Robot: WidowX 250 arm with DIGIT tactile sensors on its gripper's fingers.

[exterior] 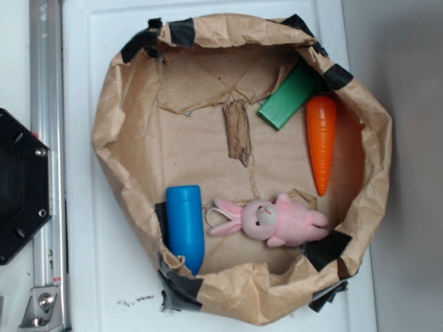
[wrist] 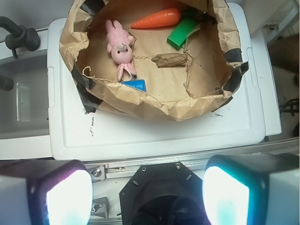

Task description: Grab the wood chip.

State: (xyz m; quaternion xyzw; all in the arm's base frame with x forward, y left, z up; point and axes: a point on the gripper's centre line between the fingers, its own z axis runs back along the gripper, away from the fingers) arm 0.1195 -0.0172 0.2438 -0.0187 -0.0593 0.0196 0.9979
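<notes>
Hanging above the white platform's near edge, the gripper (wrist: 147,187) shows only in the wrist view, as two glowing fingertips (wrist: 68,197) cut off by the lower frame edge. They stand spread wide apart with nothing between them, well short of the paper nest. The arm itself is out of sight in both views; only its black base (exterior: 21,187) shows in the overhead view.

The crumpled brown paper lining (exterior: 111,124), taped with black patches, forms a shallow bowl on the white platform (exterior: 90,277). Five things lie inside it. One wood chip (exterior: 238,131) rests near the middle, flat on the paper, untouched. One green block (exterior: 285,99) lies just beside it, with one orange carrot (exterior: 322,142) next along. One pink plush rabbit (exterior: 273,220) and one blue cylinder (exterior: 185,225) lie at the other side; from the wrist view the paper rim hides most of the cylinder.
</notes>
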